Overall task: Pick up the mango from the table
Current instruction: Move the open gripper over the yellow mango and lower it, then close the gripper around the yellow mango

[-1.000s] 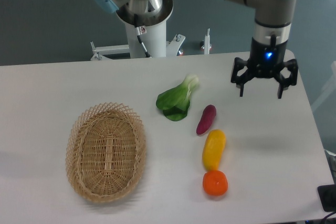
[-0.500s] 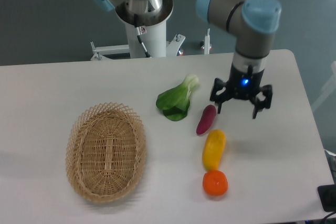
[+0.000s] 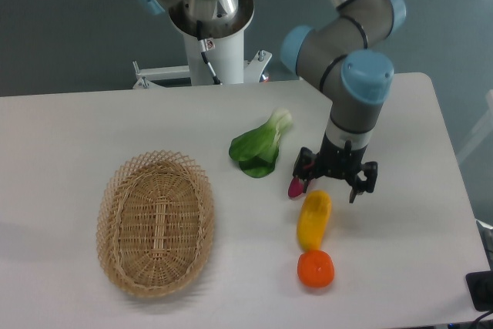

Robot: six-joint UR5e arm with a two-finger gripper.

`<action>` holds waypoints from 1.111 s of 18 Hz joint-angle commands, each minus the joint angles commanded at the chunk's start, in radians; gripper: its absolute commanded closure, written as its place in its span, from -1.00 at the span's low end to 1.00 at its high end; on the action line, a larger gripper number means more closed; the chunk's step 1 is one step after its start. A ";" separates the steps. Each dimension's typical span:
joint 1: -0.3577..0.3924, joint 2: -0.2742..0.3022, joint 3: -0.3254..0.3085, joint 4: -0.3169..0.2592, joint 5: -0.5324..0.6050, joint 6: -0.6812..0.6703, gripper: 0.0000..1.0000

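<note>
The mango (image 3: 313, 220) is a smooth elongated yellow-orange fruit lying on the white table (image 3: 77, 129), right of centre, its long axis running front to back. My gripper (image 3: 333, 189) hangs open just above the mango's far end, one finger on each side of that end, holding nothing. The arm partly hides the purple-red vegetable (image 3: 295, 187) beside the mango's far end.
A round orange (image 3: 316, 269) sits right against the mango's near end. A green leafy vegetable (image 3: 259, 148) lies behind and left. A woven basket (image 3: 155, 223) stands at the left front. The robot base (image 3: 212, 17) is at the back.
My gripper has moved left and toward the front, and lower, from above the table's back right to just over the mango's far end. It stays open.
</note>
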 joint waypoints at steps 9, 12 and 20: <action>-0.031 -0.038 0.005 0.031 0.031 -0.011 -1.00; -0.032 -0.049 0.002 0.031 0.036 -0.014 -1.00; -0.041 -0.063 0.000 0.070 0.042 -0.032 -0.61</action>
